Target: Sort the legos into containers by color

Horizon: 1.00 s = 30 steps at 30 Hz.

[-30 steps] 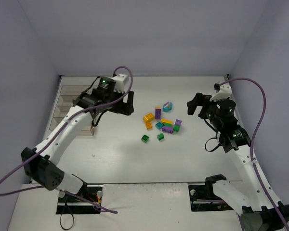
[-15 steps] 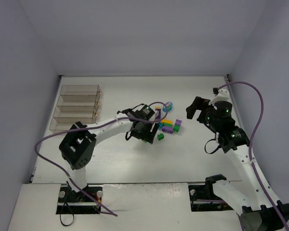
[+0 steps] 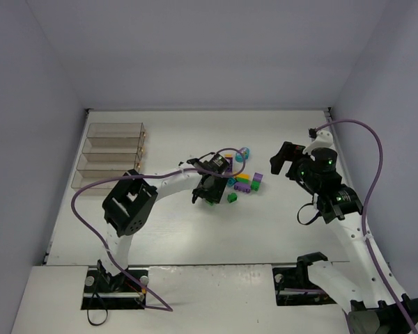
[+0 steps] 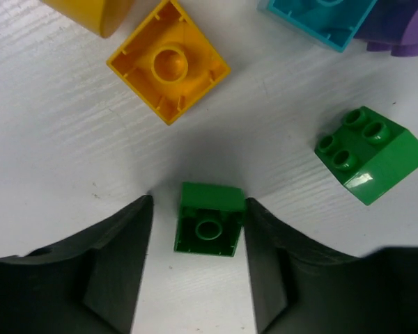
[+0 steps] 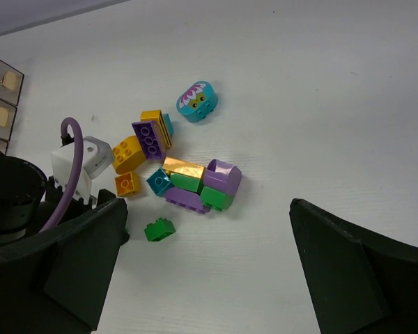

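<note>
My left gripper (image 4: pixel 198 209) is down on the table with a small green lego (image 4: pixel 209 221) between its jaws. The right finger touches the brick and a narrow gap shows at the left finger. In the top view this gripper (image 3: pixel 209 197) sits at the left edge of the legos' cluster (image 3: pixel 242 182). A second green lego (image 4: pixel 371 154) lies to its right and an orange one (image 4: pixel 168 64) just ahead. My right gripper (image 5: pixel 207 223) hangs open above the table, right of the pile (image 5: pixel 195 182). The clear containers (image 3: pixel 110 154) stand at the far left.
A rounded teal piece (image 5: pixel 198 101) lies at the far side of the pile. Purple cables loop over both arms. Side walls close in the table on the left and right. Bare white table (image 3: pixel 195 236) lies between the pile and the arm bases.
The left arm swung from the containers to the pile, came down over the green lego, and its jaws narrowed around it. The right arm barely moved.
</note>
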Available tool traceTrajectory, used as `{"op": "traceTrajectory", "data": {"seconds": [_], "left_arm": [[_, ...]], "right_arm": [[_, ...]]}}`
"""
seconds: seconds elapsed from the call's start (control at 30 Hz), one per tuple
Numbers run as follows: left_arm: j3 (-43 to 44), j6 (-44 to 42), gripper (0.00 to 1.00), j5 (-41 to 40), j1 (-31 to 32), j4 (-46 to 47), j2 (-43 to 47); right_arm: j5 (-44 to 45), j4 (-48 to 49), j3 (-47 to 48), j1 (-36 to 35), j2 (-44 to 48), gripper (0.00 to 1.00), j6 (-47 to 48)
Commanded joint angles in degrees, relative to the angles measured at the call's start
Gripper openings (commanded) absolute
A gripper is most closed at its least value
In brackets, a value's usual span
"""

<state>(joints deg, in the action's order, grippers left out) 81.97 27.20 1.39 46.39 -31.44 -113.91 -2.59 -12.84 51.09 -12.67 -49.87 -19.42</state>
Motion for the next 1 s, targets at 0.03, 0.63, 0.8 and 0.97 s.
{"op": "traceTrajectory", "data": {"seconds": [0.03, 0.63, 0.8, 0.97], "left_arm": [[1.78, -1.36, 0.41, -2.53, -0.25, 3.67, 1.41], [13.82, -11.82, 0.0, -8.69, -25.54, 1.45, 14.77], [17.16, -14.01, 0.0, -7.89, -36.09, 10.34, 11.35], [25.23, -17.97, 0.0, -7.11, -40.06, 13.25, 2.83]], "right_arm": [[0.22, 1.5, 0.24, 0.45, 1.0, 0.99, 0.79], [0.39, 0.89, -1.34, 0.45, 2.58, 1.0, 0.52], [0.3, 0.71, -1.61, 0.45, 3.11, 1.0, 1.66], [0.3, 0.27, -0.73, 0.45, 3.11, 1.0, 2.46]]}}
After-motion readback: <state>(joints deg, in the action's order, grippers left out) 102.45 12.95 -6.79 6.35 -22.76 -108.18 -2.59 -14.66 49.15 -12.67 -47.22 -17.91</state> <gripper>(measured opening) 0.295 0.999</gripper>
